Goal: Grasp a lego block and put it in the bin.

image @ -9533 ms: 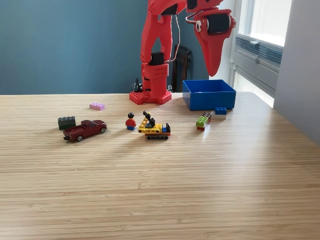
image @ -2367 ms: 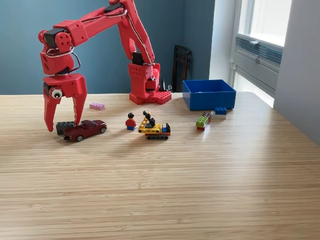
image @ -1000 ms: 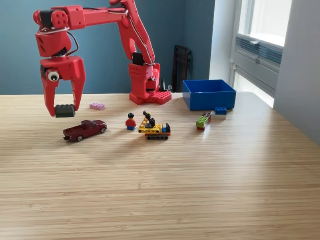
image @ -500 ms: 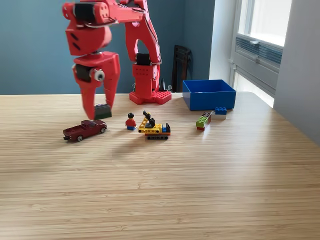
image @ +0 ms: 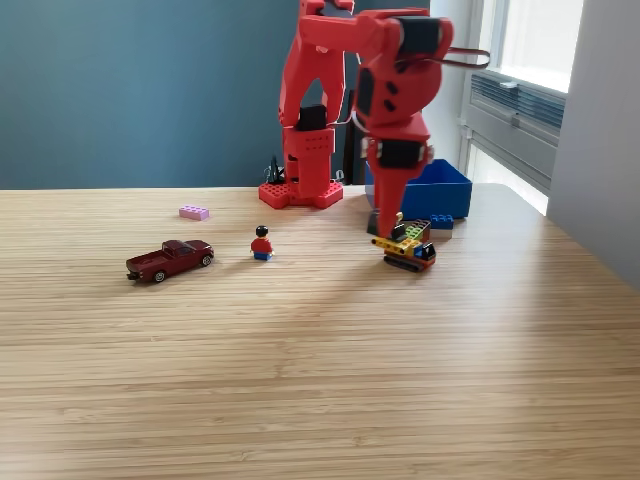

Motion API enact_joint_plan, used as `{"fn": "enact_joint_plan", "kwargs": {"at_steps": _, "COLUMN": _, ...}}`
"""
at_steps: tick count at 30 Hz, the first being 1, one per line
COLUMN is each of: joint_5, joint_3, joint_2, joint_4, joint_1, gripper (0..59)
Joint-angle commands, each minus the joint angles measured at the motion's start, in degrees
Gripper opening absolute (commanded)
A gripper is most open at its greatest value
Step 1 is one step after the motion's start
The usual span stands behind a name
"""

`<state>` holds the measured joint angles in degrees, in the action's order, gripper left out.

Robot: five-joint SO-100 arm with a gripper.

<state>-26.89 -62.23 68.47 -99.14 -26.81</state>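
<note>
- Pincer [image: 388, 222]: points straight down and is seen edge-on, its tip low over the surface [image: 320, 380]. Whether it is spread, pressed together or pinching something cannot be told from this angle. A dark patch at the tip may be a block, but this is not confirmed.
- Bin [image: 447, 192]: the blue box stands just behind the pincer, toward the exterior view's right, and is partly hidden by the arm.
- Lego blocks: a green strip [image: 416, 231] and a blue block [image: 441, 221] lie just beside the tip, between it and the bin. A pink block [image: 194, 212] lies well apart, toward the exterior view's left.
- Yellow vehicle [image: 405, 253]: sits directly below and in front of the tip, touching or nearly touching the green strip.
- Minifigure [image: 262, 244] and red car [image: 169, 260]: stand apart from the pincer, toward the exterior view's left.
- Handling (judgement): a block should be light, rigid and smooth-walled, so it may slip under a skewed pinch. Hold is best taken across two flat opposite side walls, near mid-length and below the studs.
- Risk (judgement): the crowded pieces beside the tip could be nudged.
</note>
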Motion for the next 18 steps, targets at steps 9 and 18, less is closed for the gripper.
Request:
{"fn": "enact_joint_plan", "kwargs": {"at_steps": 9, "joint_5": 1.23, "joint_3": 9.32, "joint_2": 2.46, "joint_4": -3.16, "joint_1": -20.74, "gripper": 0.0}}
{"fn": "enact_joint_plan", "kwargs": {"at_steps": 18, "joint_5": 1.05, "joint_3": 0.0, "joint_2": 2.55, "joint_4": -3.34, "joint_1": -34.98, "gripper": 0.0}}
